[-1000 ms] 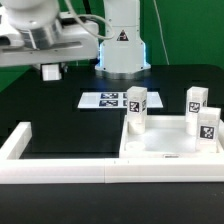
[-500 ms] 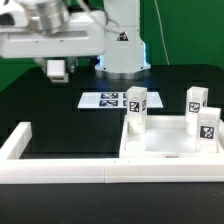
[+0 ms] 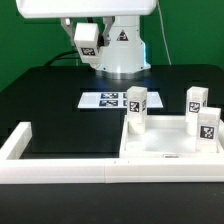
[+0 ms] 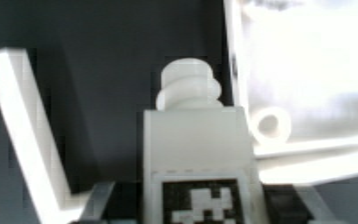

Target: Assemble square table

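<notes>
My gripper [image 3: 86, 30] hangs high at the back of the exterior view, shut on a white leg block [image 3: 86, 38] whose tag faces the camera. In the wrist view that leg [image 4: 197, 150] fills the middle between the dark fingers [image 4: 115, 200], its rounded screw tip [image 4: 190, 82] pointing away. The square table top [image 3: 165, 152] lies upturned at the exterior view's right, well below and apart from the gripper. Three tagged legs stand in it [image 3: 136, 108], [image 3: 196, 102], [image 3: 208, 126]. One round corner socket [image 4: 270, 125] shows on the blurred top [image 4: 318, 90].
The marker board [image 3: 105, 100] lies flat on the black table behind the top. A long white border rail [image 3: 50, 170] runs along the front and up the exterior view's left side, also seen as the rail [image 4: 25, 120]. The arm's white base [image 3: 122, 50] stands at the back.
The hand has swung toward the exterior view's right and risen, carrying the leg with it. The leg's tag now faces the camera. The top and its three legs have not moved.
</notes>
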You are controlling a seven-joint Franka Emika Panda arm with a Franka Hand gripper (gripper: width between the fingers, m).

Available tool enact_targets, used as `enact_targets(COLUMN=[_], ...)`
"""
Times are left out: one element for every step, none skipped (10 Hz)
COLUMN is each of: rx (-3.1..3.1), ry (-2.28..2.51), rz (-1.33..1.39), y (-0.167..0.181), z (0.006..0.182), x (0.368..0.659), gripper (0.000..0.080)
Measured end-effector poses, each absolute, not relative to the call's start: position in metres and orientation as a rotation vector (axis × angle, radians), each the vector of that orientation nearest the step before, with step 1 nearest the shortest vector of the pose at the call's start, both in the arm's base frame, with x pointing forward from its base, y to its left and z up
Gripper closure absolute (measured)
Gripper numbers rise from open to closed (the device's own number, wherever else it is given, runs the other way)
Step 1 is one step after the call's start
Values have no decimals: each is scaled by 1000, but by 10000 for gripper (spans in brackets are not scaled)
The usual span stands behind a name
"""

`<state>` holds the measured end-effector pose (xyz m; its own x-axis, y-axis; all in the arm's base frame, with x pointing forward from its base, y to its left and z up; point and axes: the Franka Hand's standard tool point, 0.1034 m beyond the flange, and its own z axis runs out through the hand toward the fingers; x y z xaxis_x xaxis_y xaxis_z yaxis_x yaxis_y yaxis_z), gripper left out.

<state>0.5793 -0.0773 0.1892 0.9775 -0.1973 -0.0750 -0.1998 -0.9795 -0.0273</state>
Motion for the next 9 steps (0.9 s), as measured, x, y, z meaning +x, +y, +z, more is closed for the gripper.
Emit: enact_targets(rx=[-3103, -3109, -3114, -3124, -3130, -3116, -3107, -3071, -3072], ry=[312, 314, 316, 315, 307, 335, 304, 263, 242], rz=[-39, -136, -213, -360, -509, -673, -778, -1000, -1013], y=[-78, -78, -80, -83, -82, -69, -48, -36, -30], z=[188, 185, 185, 185, 181, 171, 156, 155, 144], x=[582, 579, 581, 587, 587, 588, 593, 609, 609], gripper=[515, 515, 515, 515, 515, 515, 515, 515, 515])
